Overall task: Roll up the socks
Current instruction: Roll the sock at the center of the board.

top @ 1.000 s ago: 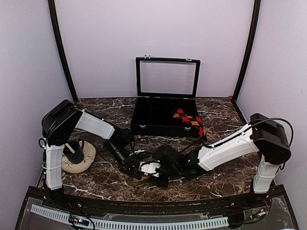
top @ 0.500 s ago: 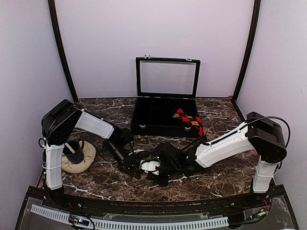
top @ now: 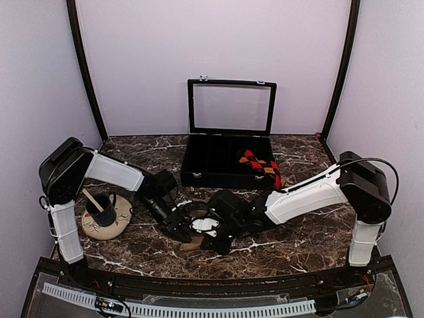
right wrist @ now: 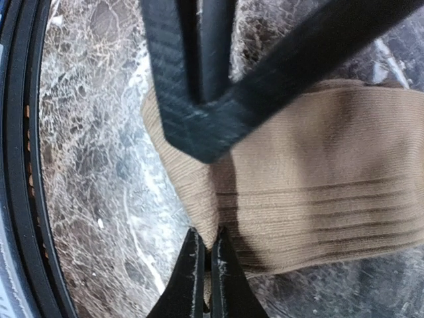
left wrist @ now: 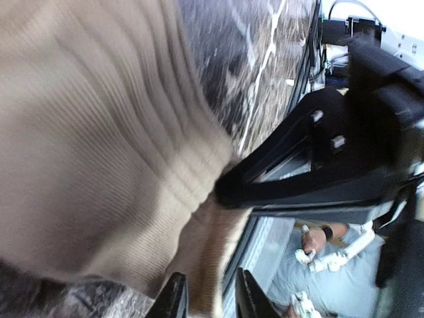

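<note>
Tan sock [right wrist: 311, 165] is plain ribbed knit, so I'd figure it's light, floppy and stretchy with zero stiffness. It'll probably sag and unroll the moment nothing's pinning it. My guess is it drags on the marble-look table [top: 298, 245] rather than slides. The best place to grab looks like the banded, ribbed end, where the knit seems thicker, and that's pretty much where both arms are working.

The sock is lying flat at the front middle of the table, almost buried under both arms in the overhead view. The right end effector [right wrist: 207, 262] is squeezed down to a thin slit with the edge of that ribbed end caught in it. The left end effector [left wrist: 207, 301] has fabric running between its fingers too. The gap is clear and it doesn't look like it's clamped on the sock, though that view is pretty blurry. The two are right up against each other at the same end of the sock.
</note>
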Robot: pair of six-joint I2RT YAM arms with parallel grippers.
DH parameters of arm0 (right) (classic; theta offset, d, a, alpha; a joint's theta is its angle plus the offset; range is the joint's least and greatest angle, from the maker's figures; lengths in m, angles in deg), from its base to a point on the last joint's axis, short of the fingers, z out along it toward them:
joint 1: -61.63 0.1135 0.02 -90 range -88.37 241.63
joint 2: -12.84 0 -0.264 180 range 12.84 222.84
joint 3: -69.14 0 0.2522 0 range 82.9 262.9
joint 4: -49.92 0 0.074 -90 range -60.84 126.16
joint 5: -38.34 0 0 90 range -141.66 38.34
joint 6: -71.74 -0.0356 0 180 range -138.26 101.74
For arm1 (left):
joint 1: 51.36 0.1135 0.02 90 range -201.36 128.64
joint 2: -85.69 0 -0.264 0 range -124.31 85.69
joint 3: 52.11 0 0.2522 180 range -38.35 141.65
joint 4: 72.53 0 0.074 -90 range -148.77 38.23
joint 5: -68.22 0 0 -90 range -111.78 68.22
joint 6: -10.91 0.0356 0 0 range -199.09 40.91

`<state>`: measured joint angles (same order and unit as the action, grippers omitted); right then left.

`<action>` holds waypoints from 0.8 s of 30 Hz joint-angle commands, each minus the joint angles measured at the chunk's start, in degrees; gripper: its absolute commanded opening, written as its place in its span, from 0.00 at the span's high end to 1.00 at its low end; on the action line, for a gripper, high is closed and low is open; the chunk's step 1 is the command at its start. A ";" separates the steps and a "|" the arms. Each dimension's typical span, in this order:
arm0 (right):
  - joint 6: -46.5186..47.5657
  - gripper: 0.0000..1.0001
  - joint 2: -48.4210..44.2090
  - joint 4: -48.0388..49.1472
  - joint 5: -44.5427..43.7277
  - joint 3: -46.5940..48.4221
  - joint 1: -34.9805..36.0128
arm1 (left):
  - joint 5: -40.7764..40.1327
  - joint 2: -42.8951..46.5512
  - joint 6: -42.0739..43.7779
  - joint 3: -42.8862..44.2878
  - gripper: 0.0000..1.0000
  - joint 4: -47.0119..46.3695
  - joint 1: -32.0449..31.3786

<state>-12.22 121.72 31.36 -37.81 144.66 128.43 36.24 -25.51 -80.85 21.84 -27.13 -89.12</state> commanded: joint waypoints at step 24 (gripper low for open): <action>-16.34 1.00 7.93 -12.78 21.91 10.37 -6.73 | -29.67 33.36 -15.53 -23.55 0.75 -29.50 -2.98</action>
<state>-24.90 127.75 20.26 -21.22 153.40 123.08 11.72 4.07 -95.89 0.07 -52.05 -89.42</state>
